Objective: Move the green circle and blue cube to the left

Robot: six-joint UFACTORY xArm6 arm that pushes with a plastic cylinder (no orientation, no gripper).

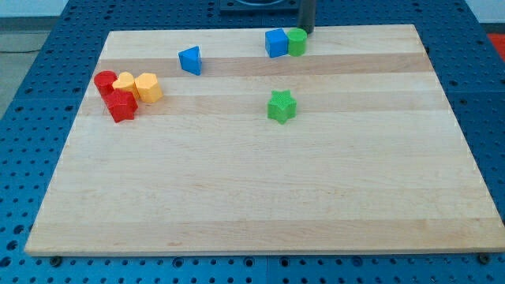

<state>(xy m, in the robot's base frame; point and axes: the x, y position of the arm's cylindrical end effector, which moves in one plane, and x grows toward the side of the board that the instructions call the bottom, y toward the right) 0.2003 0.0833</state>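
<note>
My tip (306,32) at top centre of frame, just beside green circle (297,42) on its upper right — touching or nearly, cannot tell. No fingers on me, just plain rod, holding nothing. Green circle pressed against blue cube (276,42) on its left; both near top edge of wooden board (252,197). Blue wedge-like block (190,60) further left. Green star (281,106) below pair, well apart. Upper left — cluster touching: red cylinder (105,80), two yellow blocks (137,85), red block (121,105).
</note>
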